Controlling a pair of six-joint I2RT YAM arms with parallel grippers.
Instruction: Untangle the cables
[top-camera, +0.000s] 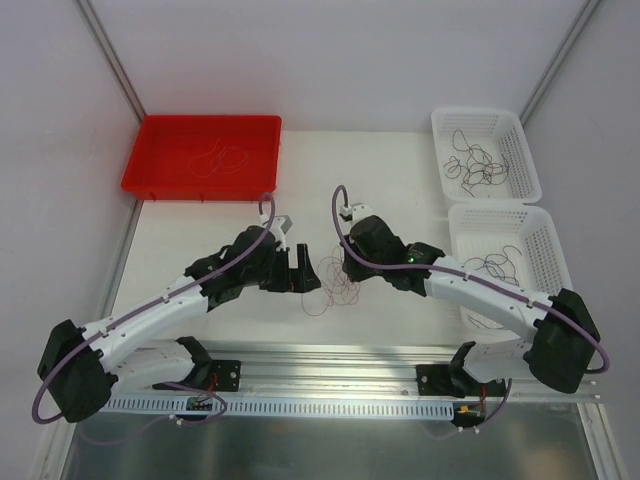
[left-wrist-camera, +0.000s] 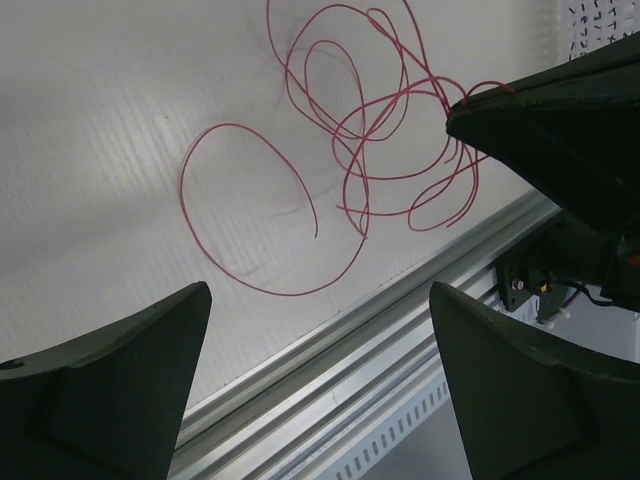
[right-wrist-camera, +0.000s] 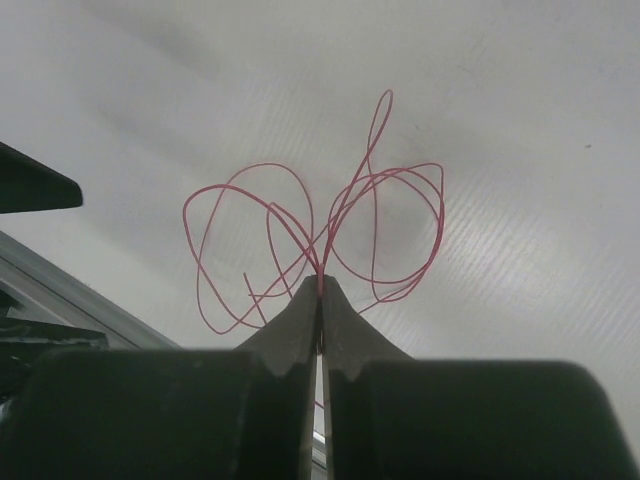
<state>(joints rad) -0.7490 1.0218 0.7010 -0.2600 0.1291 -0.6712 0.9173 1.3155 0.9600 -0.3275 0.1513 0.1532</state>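
Pink cables (right-wrist-camera: 330, 225) were pinched tight in the right gripper (right-wrist-camera: 320, 282), loops lying on the worktop (left-wrist-camera: 100, 150) just ahead of the wide-spread, empty left gripper (left-wrist-camera: 320, 300).

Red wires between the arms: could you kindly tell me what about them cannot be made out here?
Top view: red wires too thin to count or trace crossings.
Left wrist view: top loops cut off by the edge; right end effector hides the pinch.
Right wrist view: strands below the grip hidden by closed fingers.
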